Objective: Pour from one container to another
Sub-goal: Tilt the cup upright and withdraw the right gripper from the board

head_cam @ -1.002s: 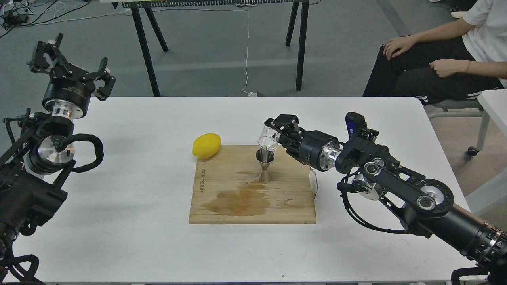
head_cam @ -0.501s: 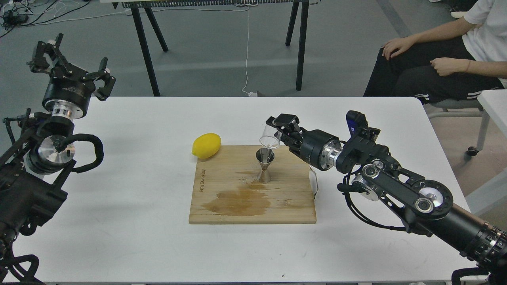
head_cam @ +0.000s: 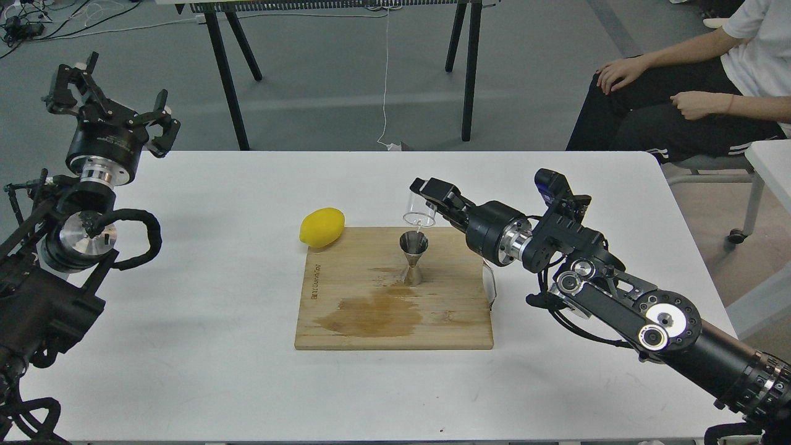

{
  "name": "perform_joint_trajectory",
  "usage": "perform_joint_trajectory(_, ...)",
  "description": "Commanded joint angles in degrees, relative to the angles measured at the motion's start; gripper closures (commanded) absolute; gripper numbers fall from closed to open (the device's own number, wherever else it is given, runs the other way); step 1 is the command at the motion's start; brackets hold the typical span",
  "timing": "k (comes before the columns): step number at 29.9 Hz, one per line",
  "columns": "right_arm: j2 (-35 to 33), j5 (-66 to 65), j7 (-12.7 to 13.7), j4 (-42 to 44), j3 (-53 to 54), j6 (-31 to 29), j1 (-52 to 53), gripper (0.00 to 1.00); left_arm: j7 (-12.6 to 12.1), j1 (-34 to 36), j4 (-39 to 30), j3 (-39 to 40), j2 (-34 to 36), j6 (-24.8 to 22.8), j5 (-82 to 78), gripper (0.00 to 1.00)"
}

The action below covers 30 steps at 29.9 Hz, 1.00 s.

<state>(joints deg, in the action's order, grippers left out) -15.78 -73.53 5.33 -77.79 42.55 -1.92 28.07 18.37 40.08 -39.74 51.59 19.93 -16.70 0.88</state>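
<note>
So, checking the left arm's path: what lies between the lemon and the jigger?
Head view: only bare cutting board separates lemon and jigger.

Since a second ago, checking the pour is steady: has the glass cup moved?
Yes. The glass cup in the right end effector has risen slightly above the jigger, which has stayed put.

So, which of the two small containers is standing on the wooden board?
The steel jigger stands upright on the cutting board. The clear glass cup is held tipped above it by the right gripper.
</note>
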Motion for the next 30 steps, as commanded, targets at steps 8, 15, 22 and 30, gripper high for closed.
perform_joint_trajectory(8, -0.39, -9.96, -1.90, -1.75, -0.10, 0.60, -1.35, 0.60, 0.00, -0.09, -0.08, 0.09, 0.28, 0.00, 0.09, 0.00)
perform_joint_trajectory(15, -0.39, -12.08, -2.52, -1.75, 0.16, 0.69, -1.96, 0.60, 0.00, -0.09, -0.08, 0.09, 0.28, 0.00, 0.09, 0.00)
perform_joint_trajectory(22, -0.30, -5.59, -1.55, -1.66, 1.30, 0.69, -2.49, 0.59, 0.00, 0.00, 0.01, 0.17, 0.37, 0.00, 0.09, 0.00)
perform_joint_trajectory(30, -1.53, 18.66, 3.98, -1.49, 10.35, 0.69, -5.65, 0.60, 0.00, 0.00, -0.08, 0.26, 0.63, 0.09, 0.09, 0.00)
